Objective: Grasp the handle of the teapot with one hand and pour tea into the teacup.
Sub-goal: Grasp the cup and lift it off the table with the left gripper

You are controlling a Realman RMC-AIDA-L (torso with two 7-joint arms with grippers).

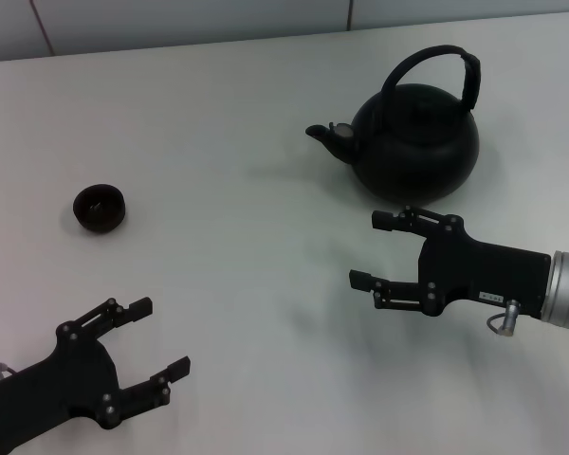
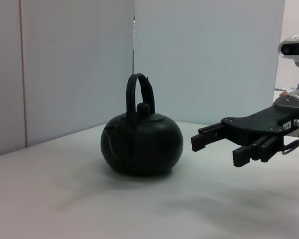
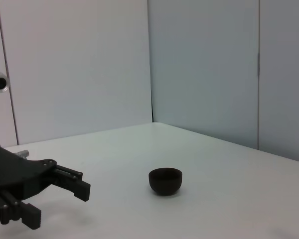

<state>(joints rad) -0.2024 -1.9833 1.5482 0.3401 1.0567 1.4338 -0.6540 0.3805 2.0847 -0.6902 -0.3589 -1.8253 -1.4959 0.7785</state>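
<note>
Reaching: the right end effector (image 1: 372, 248), black, two-fingered, on a silver-grey wrist, hovers over the white counter (image 1: 247, 237), fingers spread wide, holding nothing.
Teapot: the large round matte black teapot (image 1: 415, 142) stands just beside this end effector, spout toward the left arm's side.
Handle: the tall arched black bail handle (image 1: 434, 74) rises above the pot, higher than the fingers; its arch runs across the pot, spout side to far side.
Nearer arm: right, I judge.
Left end effector (image 1: 159, 338): parked, open, empty.
Teacup: the small round black teacup (image 1: 99, 208) sits off to the side of the left end effector, well apart from the pot.
</note>
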